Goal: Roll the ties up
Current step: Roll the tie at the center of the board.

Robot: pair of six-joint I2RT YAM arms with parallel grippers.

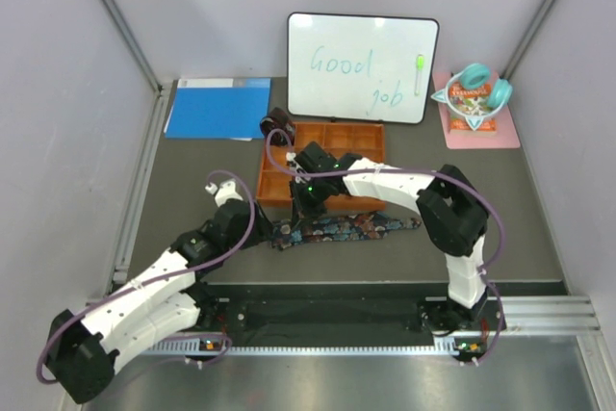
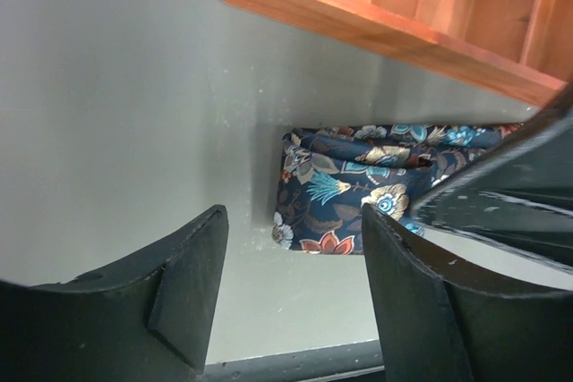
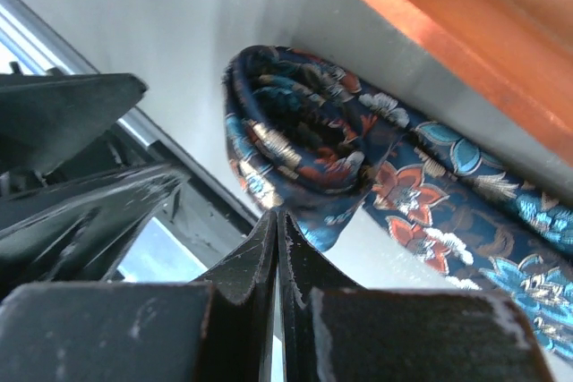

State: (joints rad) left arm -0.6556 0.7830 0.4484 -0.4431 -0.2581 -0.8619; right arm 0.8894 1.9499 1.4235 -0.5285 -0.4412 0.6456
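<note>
The tie's curled end lies just ahead of the spread left gripper (image 2: pixel 294 230). The right gripper (image 3: pixel 277 216), pressed together, sits just beside it.

Grey table (image 1: pixel 520 218) carries an orange tray (image 1: pixel 332 126); floral tie (image 1: pixel 366 226) stretched along its near side, blue folder (image 1: pixel 217 108) beyond its left.

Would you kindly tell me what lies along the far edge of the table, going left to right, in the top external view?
Blue folder → whiteboard → pink pad with teal headphones resting on it.
</note>
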